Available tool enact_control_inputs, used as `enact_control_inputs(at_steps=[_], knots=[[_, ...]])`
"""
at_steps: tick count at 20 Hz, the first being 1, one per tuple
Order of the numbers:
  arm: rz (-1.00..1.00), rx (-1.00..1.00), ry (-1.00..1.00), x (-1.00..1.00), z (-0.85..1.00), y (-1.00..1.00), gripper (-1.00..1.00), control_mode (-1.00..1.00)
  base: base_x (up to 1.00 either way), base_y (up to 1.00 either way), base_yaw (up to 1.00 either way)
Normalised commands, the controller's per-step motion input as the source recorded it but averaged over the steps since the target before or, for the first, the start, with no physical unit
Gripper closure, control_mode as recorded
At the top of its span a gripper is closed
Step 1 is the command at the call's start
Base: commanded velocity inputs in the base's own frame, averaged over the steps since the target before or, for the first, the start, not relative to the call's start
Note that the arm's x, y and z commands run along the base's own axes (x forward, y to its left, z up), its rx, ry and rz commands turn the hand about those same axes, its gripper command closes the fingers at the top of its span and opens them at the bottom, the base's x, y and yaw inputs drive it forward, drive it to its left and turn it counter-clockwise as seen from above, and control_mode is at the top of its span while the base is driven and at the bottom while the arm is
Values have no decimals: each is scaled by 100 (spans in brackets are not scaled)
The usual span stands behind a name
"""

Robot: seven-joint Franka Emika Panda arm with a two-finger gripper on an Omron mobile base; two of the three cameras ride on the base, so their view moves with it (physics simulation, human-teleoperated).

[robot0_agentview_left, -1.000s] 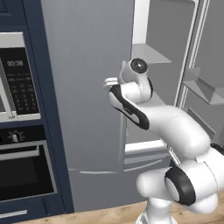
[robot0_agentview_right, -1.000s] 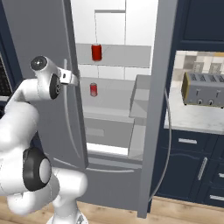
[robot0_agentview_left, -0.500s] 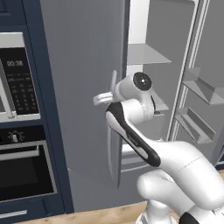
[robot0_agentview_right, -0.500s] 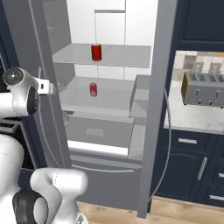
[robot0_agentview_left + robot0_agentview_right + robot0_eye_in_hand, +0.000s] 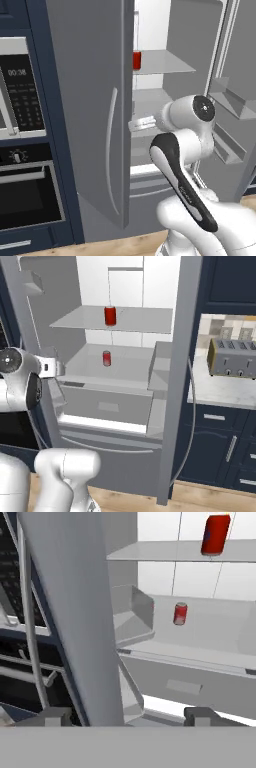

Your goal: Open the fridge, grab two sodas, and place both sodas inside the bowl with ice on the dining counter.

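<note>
From the left base view, the tall grey brushed-metal fridge (image 5: 90,115) stands with both doors swung open, and the white two-finger gripper (image 5: 135,123) sits just past the edge of the left door, pointing into the white interior; one small red cylindrical soda can (image 5: 136,60) peeks out on the upper pale grey shelf behind that door's edge. A black-fronted built-in oven and microwave (image 5: 22,130) fill the navy cabinet to the left. Over to the right base view: the gripper (image 5: 56,369) hangs by the left door's inner side, apart from both cans, with the upper can (image 5: 110,315) upright on the top shelf and the second red can (image 5: 106,358) upright on the shelf below (farther back, nearer the white rear wall). A silver four-slot toaster (image 5: 233,358) rests on the pale counter to the right. In the hand view, the dark finger tips (image 5: 202,716) stand wide apart, gripping nothing, the door edge rising between them, both sodas beyond.
</note>
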Motion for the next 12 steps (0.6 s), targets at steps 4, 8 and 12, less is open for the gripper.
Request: enact_control_inputs(at_steps=[4, 8, 12], knots=[[-1, 8, 6, -1, 16, -78, -100, -100, 0, 0, 0], [1, 13, 11, 39, -2, -20, -100, -100, 0, 0, 0], [-1, 17, 17, 62, 22, 1, -100, -100, 0, 0, 0]])
